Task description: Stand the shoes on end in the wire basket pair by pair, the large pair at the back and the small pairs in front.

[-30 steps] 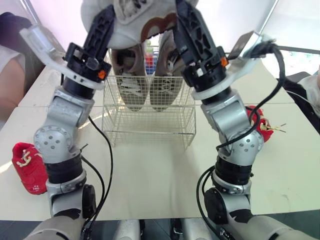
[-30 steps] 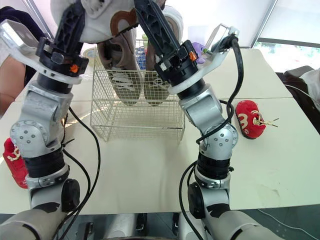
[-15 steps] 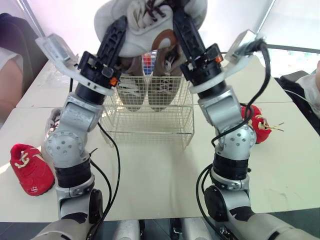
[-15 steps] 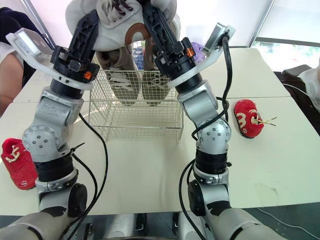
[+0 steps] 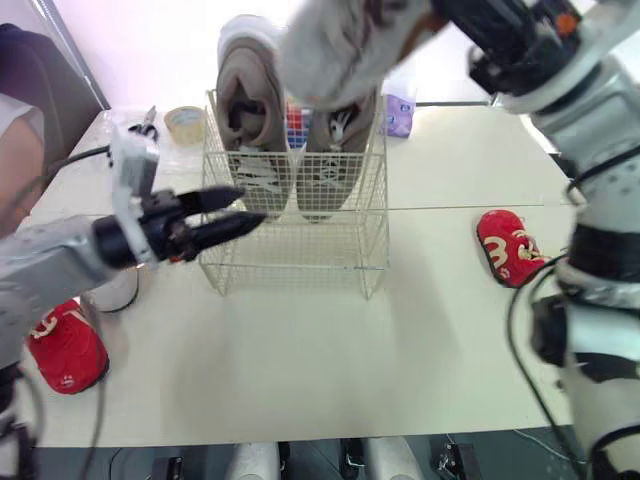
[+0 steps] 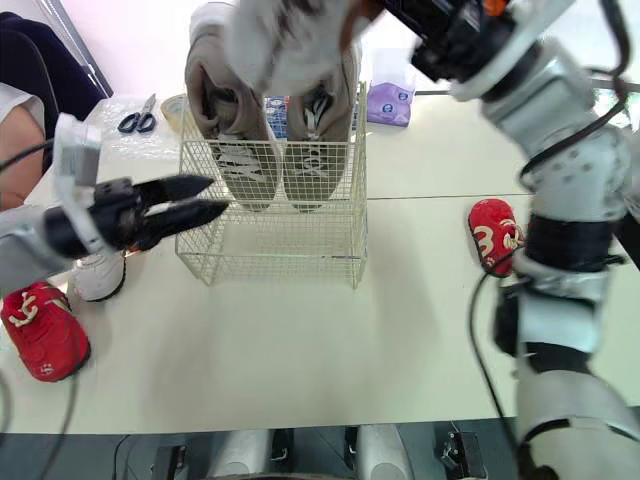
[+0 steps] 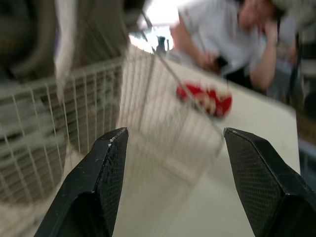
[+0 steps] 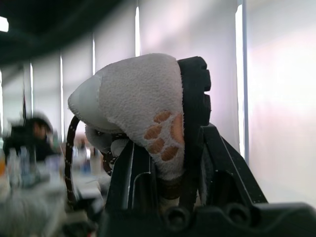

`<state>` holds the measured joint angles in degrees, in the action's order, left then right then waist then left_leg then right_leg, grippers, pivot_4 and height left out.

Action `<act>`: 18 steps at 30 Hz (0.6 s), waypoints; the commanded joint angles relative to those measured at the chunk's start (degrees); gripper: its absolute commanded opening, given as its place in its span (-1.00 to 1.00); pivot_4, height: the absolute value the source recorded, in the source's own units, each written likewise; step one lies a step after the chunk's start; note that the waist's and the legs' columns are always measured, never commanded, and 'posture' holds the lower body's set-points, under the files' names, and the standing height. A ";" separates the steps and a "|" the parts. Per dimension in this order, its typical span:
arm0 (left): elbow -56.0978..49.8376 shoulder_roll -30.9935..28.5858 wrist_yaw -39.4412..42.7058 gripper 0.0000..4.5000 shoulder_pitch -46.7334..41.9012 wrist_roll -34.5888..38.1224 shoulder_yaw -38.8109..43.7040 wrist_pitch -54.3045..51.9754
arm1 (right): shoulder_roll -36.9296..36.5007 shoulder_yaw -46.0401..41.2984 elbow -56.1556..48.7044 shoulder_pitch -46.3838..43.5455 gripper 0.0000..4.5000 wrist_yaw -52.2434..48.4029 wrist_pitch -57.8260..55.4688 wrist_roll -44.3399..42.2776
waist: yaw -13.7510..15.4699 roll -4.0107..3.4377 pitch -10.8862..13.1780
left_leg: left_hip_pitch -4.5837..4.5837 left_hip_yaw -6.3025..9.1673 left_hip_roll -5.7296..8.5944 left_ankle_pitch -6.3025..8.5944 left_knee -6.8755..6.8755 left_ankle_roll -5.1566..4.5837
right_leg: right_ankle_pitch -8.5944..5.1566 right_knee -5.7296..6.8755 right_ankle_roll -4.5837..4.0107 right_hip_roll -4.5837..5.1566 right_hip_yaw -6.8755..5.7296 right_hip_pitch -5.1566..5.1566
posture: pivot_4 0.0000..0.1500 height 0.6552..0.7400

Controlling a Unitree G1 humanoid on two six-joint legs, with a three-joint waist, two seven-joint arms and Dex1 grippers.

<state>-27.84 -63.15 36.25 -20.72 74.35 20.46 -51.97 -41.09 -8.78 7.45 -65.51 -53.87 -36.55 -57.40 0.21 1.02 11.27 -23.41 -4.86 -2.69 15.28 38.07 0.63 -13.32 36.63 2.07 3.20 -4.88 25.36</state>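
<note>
Left eye view: at top centre the right hand point(image 8: 165, 113) gripped a pale shoe point(image 5: 335, 48) above the wire basket point(image 5: 290, 258); at centre left the left hand point(image 5: 250, 204), fingers part open, hovered beside the basket.

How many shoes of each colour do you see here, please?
Red shoes: 2, at the left and right of the table.
Beige shoes: 2, standing in the wire basket.
White shoes: 2, one held above the basket, one on the table.
Total: 6
</note>
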 commanded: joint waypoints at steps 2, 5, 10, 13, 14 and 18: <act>-4.45 -4.75 6.07 0.39 3.07 1.86 5.78 -2.83 | -2.85 6.95 6.81 -4.07 -0.77 -16.13 4.32 10.74 | -0.51 -0.08 0.03 | 0.01 -0.03 -0.04 0.00 -0.03 0.00 | 0.00 -0.04 -0.01 -0.01 0.01 0.00 | 1.00 1.00; -5.97 -3.13 3.07 0.39 5.40 3.96 7.36 -3.15 | -2.08 9.70 12.77 -4.46 -0.77 -20.71 11.63 18.71 | -0.96 -0.08 0.03 | 0.00 0.00 -0.07 0.00 -0.04 0.01 | 0.00 -0.04 -0.01 -0.01 0.05 0.00 | 1.00 1.00; -9.02 3.96 -9.07 0.39 9.30 11.69 7.75 -0.26 | 0.55 10.28 21.98 -6.15 -0.77 -25.20 17.20 24.71 | -0.93 -0.08 0.04 | -0.04 -0.02 -0.04 -0.01 -0.03 0.02 | 0.01 -0.02 0.01 0.05 0.09 0.02 | 1.00 1.00; -12.35 7.73 -15.19 0.39 11.66 13.57 6.04 1.43 | 2.47 10.80 24.48 -6.12 -0.77 -27.05 19.17 27.25 | -0.96 -0.05 0.03 | -0.05 -0.02 -0.05 -0.01 -0.01 0.03 | 0.02 0.00 0.01 0.17 0.09 0.02 | 1.00 1.00; -13.57 8.76 -16.75 0.39 12.50 13.56 5.17 1.95 | 3.13 10.99 24.81 -6.00 -0.77 -27.62 19.48 27.83 | -0.93 -0.06 0.03 | -0.03 -0.02 -0.04 -0.01 -0.01 0.03 | 0.03 0.02 0.01 0.18 0.10 0.00 | 1.00 1.00; -15.93 11.23 -21.29 0.39 14.54 14.43 3.09 4.01 | 5.09 11.54 24.34 -5.32 -0.77 -29.24 19.87 29.79 | -0.89 -0.06 0.03 | -0.01 -0.03 -0.01 -0.02 0.02 0.04 | 0.03 0.09 0.00 0.22 0.09 0.00 | 1.00 1.00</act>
<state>-42.16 -52.15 16.36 -6.19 87.72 23.30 -49.84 -35.89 3.52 33.11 -70.00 -82.37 -17.97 -27.93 -0.68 0.96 11.30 -23.41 -4.89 -2.70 15.26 38.10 0.67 -13.29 36.74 2.08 3.42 -4.79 25.36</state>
